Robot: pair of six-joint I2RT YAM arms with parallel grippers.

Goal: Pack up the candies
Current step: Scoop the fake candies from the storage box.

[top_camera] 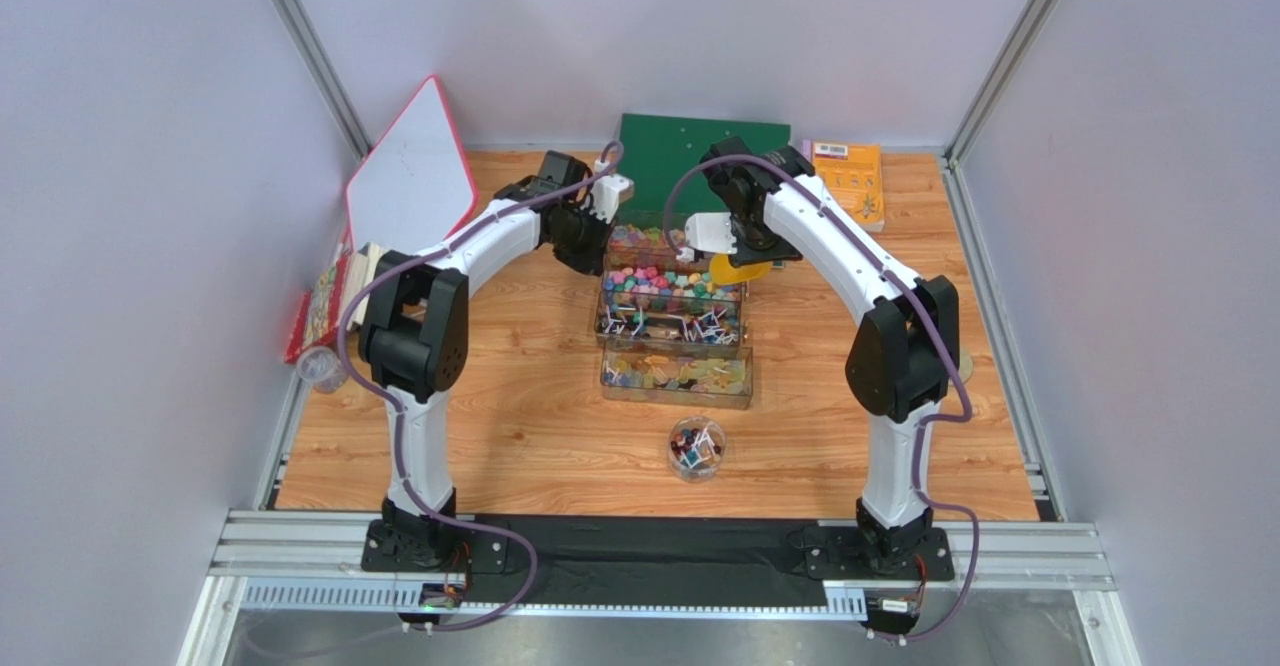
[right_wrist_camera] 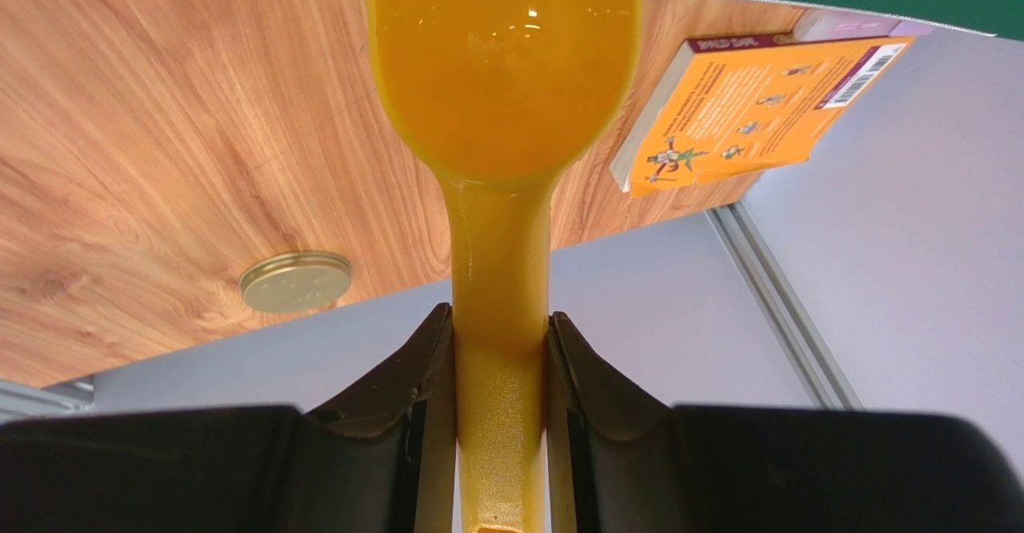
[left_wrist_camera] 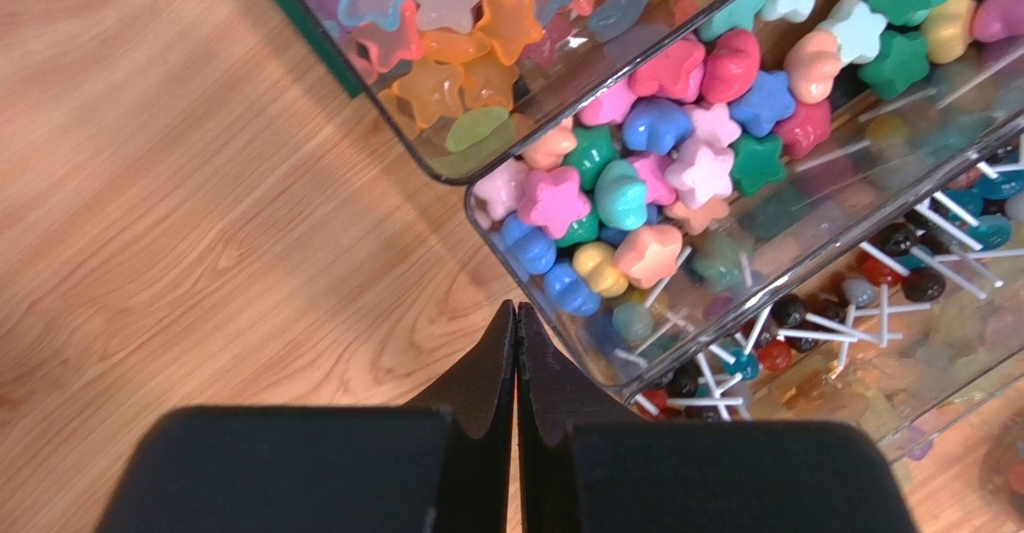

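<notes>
Left gripper (left_wrist_camera: 517,329) closed, empty, beside my clear plastic bin (left_wrist_camera: 565,343) of bright candies (left_wrist_camera: 655,167); right-wrist view best shows right gripper (right_wrist_camera: 501,341) clamping yellow plastic scoop (right_wrist_camera: 505,65).

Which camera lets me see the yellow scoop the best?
The right wrist view: the yellow scoop fills the picture, its handle pinched in the right gripper. The top view shows only a small yellow patch of it. The left wrist view misses it.
</notes>
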